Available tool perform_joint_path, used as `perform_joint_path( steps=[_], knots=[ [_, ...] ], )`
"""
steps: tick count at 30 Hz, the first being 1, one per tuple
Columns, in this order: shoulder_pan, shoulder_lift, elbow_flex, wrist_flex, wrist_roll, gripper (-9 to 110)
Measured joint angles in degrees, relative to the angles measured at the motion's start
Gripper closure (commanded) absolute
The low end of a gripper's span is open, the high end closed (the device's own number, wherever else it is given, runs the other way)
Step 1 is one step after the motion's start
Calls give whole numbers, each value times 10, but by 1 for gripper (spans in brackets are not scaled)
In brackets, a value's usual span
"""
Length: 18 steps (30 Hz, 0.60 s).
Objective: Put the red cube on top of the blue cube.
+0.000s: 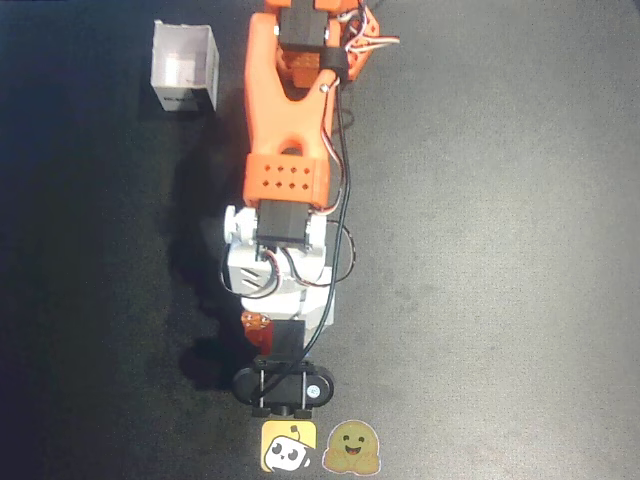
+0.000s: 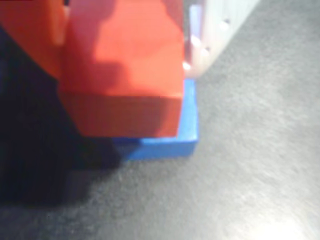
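In the wrist view the red cube [image 2: 122,75] fills the upper left and sits between my gripper's [image 2: 122,60] orange finger [image 2: 30,35] on the left and white finger [image 2: 220,25] on the right. Both fingers look pressed against it. The blue cube [image 2: 172,145] lies right under the red cube, with only its right and front edges showing. I cannot tell if the two cubes touch. In the overhead view the gripper [image 1: 262,335] is low in the picture, under the wrist. A bit of red [image 1: 262,338] shows there and the blue cube is hidden.
A white open box [image 1: 185,68] stands at the top left of the dark table [image 1: 500,250]. Two stickers [image 1: 320,447] lie at the bottom edge, just below the wrist camera [image 1: 285,385]. The orange arm [image 1: 290,130] runs down the middle.
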Motion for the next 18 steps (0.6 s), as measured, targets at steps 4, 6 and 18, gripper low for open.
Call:
perform_joint_path(
  steps=[4,6,18],
  knots=[
    [-4,0,21,-18,4,95],
    [-1,0,25,-22,4,95],
    [0,13,48,-41,6,95]
  ],
)
